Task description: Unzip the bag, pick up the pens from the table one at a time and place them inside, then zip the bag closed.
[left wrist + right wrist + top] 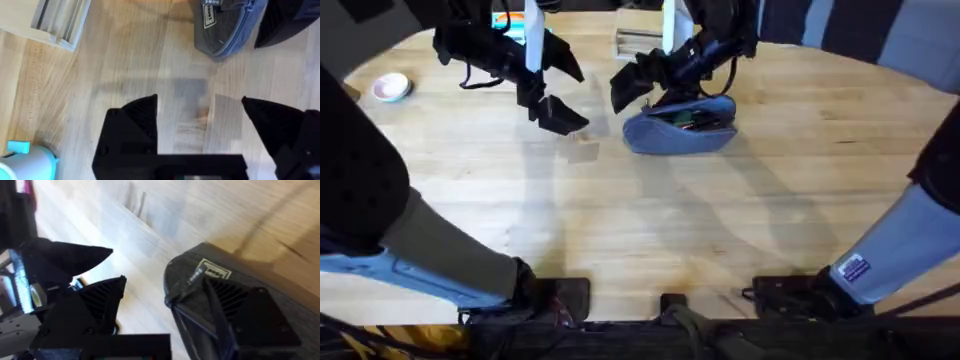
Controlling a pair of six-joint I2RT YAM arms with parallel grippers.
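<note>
The blue-grey bag (705, 135) lies on the table (650, 230) at the back centre, its zipper open. Green and red pens (685, 119) show inside the opening. My right gripper (638, 86) hovers at the bag's left end, open; in the right wrist view (162, 282) one finger (240, 310) sits over the bag's labelled end (212, 272) and the other over bare wood. My left gripper (558, 114) is open to the left of the bag, above bare table (200, 107). The bag's end (220, 35) lies just beyond the left gripper's fingers.
A small white round dish (392, 87) sits at the far left. A clear box (638, 42) and a blue and white object (515, 25) stand at the back edge. A light metal rail (60, 20) lies near the left gripper.
</note>
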